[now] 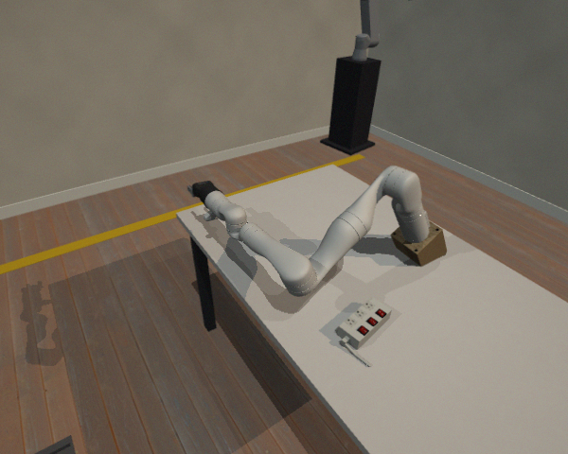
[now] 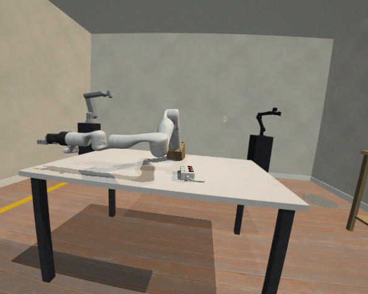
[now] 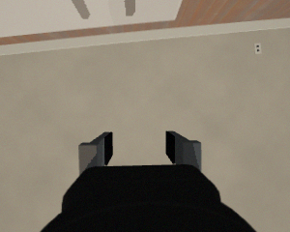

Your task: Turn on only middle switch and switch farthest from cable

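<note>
A white power strip lies flat on the white table, right way up, with three red rocker switches in a row. Its short cable sticks out at the near end. It also shows in the exterior view. I cannot tell from here which switches are on. My arm stretches low across the table to its far corner. My gripper hangs past the table edge, far from the strip, and points at the wall. In the wrist view the gripper is open and empty.
My arm's brown base block stands on the table behind the strip. A black pedestal with another arm stands at the back wall. A second pedestal and a wooden shelf stand on the floor beside the table.
</note>
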{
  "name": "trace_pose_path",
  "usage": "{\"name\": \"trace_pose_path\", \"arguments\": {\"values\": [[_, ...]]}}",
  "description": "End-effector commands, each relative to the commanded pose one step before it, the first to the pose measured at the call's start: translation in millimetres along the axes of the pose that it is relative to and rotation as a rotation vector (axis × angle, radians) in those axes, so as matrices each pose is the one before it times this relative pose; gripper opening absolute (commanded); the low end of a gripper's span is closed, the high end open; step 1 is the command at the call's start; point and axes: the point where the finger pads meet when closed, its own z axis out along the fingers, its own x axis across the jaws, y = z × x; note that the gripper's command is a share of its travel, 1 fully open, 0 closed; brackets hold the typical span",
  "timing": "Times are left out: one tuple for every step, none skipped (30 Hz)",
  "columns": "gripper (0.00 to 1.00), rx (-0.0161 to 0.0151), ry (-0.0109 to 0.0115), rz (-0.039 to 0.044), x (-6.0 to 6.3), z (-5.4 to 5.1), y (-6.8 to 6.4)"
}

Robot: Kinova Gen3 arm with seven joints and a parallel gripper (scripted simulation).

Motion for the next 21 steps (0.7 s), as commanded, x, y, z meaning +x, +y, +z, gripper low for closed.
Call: {"name": "trace_pose_path", "arguments": {"values": [[1.00, 0.00232, -0.00452, 0.01080, 1.66, -4.72, 0.67], [1.00, 0.00090, -0.00438, 0.00465, -0.44, -1.83, -0.08], [1.00, 0.00000, 0.00000, 0.00000, 0.00, 0.00, 0.00], [1.00, 0.00000, 0.00000, 0.00000, 0.00, 0.00, 0.00], [1.00, 0.00103, -0.00493, 0.00520, -0.52, -2.06, -0.10], [1.00, 0.00119, -0.00550, 0.00576, -0.61, -2.30, -0.13], [1.00, 0.00135, -0.00609, 0.00634, -0.70, -2.54, -0.16], [1.00, 0.00153, -0.00670, 0.00692, -0.81, -2.79, -0.19], [1.00, 0.00173, -0.00734, 0.00751, -0.94, -3.06, -0.24], [1.00, 0.00195, -0.00799, 0.00810, -1.08, -3.32, -0.28], [1.00, 0.00218, -0.00867, 0.00868, -1.23, -3.60, -0.34], [1.00, 0.00244, -0.00936, 0.00926, -1.41, -3.87, -0.40], [1.00, 0.00271, -0.01008, 0.00983, -1.60, -4.16, -0.46], [1.00, 0.00284, -0.01067, 0.01044, -1.72, -4.38, -0.48], [1.00, 0.00210, -0.01048, 0.01136, -1.39, -4.26, -0.15], [1.00, 0.00234, -0.01117, 0.01195, -1.58, -4.52, -0.20], [1.00, 0.00259, -0.01188, 0.01251, -1.79, -4.79, -0.25], [1.00, 0.00286, -0.01259, 0.01306, -2.02, -5.06, -0.31], [1.00, 0.00315, -0.01333, 0.01359, -2.28, -5.32, -0.38], [1.00, 0.00000, 0.00000, 0.00000, 0.00, 0.00, 0.00], [1.00, 0.00000, 0.00000, 0.00000, 0.00, 0.00, 0.00]]}}
